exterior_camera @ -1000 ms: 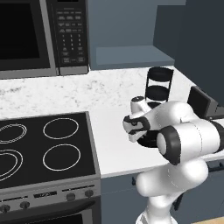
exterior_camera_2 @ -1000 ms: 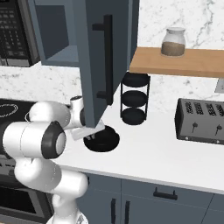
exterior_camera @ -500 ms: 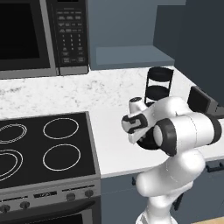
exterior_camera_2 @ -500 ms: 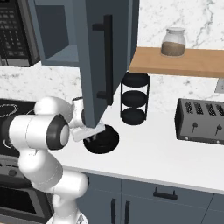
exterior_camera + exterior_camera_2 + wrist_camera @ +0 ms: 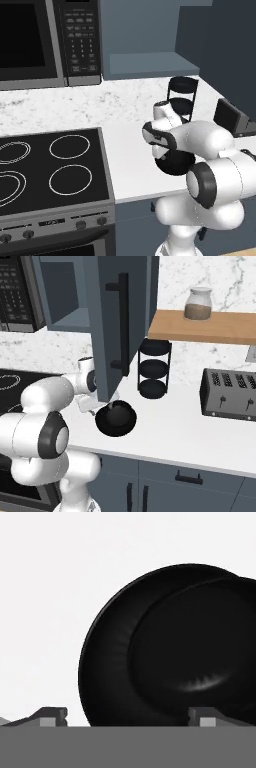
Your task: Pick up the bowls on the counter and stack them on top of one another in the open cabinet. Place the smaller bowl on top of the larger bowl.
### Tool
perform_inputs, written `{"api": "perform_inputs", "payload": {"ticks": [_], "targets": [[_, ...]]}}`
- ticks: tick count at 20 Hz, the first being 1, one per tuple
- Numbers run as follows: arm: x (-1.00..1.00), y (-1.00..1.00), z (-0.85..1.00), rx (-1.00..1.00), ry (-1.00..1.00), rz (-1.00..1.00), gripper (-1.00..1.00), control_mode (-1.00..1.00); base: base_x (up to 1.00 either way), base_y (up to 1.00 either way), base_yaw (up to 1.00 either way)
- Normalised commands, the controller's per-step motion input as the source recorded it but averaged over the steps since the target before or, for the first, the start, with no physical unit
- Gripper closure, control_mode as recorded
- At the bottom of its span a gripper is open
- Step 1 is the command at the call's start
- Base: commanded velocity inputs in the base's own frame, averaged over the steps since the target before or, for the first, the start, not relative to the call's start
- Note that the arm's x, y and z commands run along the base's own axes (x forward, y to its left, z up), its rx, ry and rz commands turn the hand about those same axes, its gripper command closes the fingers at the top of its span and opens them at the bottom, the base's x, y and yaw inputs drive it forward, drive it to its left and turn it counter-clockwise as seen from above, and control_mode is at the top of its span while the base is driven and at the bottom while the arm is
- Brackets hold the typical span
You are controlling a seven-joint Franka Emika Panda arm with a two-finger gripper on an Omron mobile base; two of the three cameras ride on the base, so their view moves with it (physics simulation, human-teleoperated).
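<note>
Gripper spread wide, holding nothing — tips straddling near rim of larger bowl. Smaller bowl nested inside larger bowl, stack on counter below open cabinet — not shelved yet.

Marble backsplash, wooden shelf, blue-grey base cabinets.

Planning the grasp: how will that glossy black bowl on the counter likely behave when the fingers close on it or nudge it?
The black bowl looks rigid, so it probably won't flex. Its glossy finish hints it may slip between the open gripper fingers. Sitting upright on the flat white counter, it would likely slide rather than tip if pushed.
</note>
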Motion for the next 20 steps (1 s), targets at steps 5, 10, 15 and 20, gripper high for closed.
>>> {"api": "perform_inputs", "payload": {"ticks": [5, 10, 15, 20], "targets": [[-0.85, -0.01, -0.39, 0.04, 0.00, 0.04, -1.00, -1.00, 0.00, 0.00, 0.00], [0.28, -0.05, -0.22, -0.03, -0.05, 0.11, -1.00, -1.00, 0.00, 0.00, 0.00], [0.56, 0.00, 0.09, -0.12, -0.13, 0.14, -1.00, -1.00, 0.00, 0.00, 0.00], [0.34, -0.05, -0.13, -0.02, 0.00, 0.17, -1.00, -1.00, 0.00, 0.00, 0.00]]}}
